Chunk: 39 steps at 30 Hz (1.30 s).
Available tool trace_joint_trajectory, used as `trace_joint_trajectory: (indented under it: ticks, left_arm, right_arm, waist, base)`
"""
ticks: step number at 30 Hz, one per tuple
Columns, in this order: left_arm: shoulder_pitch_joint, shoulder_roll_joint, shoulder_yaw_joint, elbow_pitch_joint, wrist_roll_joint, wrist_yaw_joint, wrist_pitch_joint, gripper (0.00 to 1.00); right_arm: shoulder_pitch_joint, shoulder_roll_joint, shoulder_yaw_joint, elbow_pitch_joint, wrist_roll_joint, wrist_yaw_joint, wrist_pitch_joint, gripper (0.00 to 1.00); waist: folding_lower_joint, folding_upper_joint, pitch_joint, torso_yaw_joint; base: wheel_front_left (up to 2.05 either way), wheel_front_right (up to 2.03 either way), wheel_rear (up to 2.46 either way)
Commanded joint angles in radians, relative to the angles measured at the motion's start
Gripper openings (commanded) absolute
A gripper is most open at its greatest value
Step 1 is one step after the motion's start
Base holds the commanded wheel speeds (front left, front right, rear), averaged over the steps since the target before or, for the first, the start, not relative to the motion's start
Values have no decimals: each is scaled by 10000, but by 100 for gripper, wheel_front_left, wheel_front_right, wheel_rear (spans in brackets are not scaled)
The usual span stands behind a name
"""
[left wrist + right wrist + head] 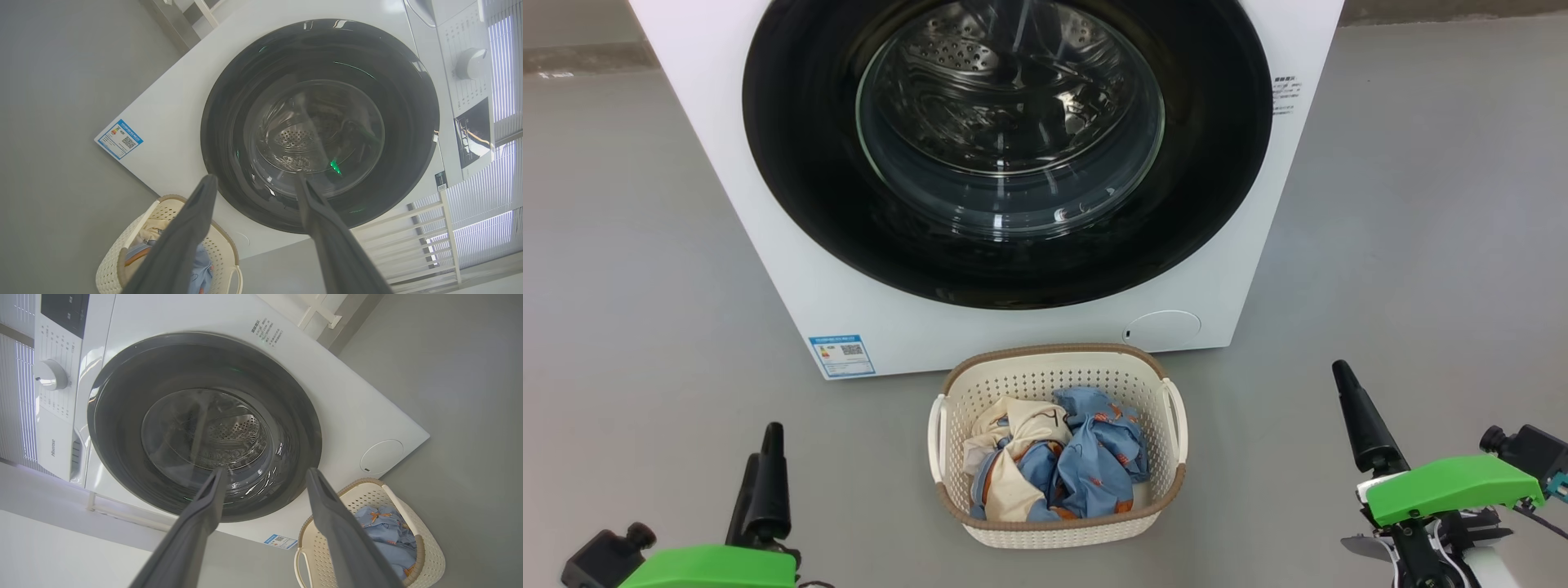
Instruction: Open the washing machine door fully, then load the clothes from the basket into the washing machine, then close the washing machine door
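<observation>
Here is the washing machine (980,331), big and white, square in front of the head camera, and the washing machine door (1007,139) sits closed flat against it. Its glossy black rim rings the clear glass, with the perforated steel drum showing through. Low on the front panel are a blue label (841,355) at the left and a round white cap (1164,327) at the right.

Down on the grey floor (645,286), just in front of the machine and under the door, stands the basket (1037,382) – upright, not touching the panel. The clothes (1062,465) are bundled inside it, blue fabric with orange prints tangled with cream, all below the brown rim.

The left gripper (255,179) is spread wide with nothing between its dark fingers (192,220); its own camera looks past them at the door glass, the basket low at the left edge. The right gripper (265,471) is the same, with jaws parted and empty, fingers (331,510) aimed at the lower door, the basket off to the right. From the head, both sit low at the corners, well apart from the basket – one on each side. A white dial (49,375) shows on the control panel.
</observation>
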Motion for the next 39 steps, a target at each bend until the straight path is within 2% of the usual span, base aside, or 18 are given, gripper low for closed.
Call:
trace_joint_trajectory:
  ticks: [1, 16, 39]
  left_arm:
    - [-461, 180, 74, -286, 355, -42, -119, 100]
    - [-558, 68, -26, -189, 2507, -53, -560, 100]
    - [-761, -18, 36, 305, 5306, 27, -1207, 100]
  right_arm:
    - [-565, -125, 135, -323, -395, 27, -147, 100]
    - [-716, 0, 531, -376, -2924, 34, -587, 100]
    - [-1015, -252, 1359, -348, -5507, 44, -1233, 100]
  waist:
    - [0, -1, -5, 4]
    - [0, -1, -44, -20]
    - [0, -1, -96, -6]
  base:
    - [0, 0, 0]
    - [0, 0, 0]
    - [0, 0, 0]
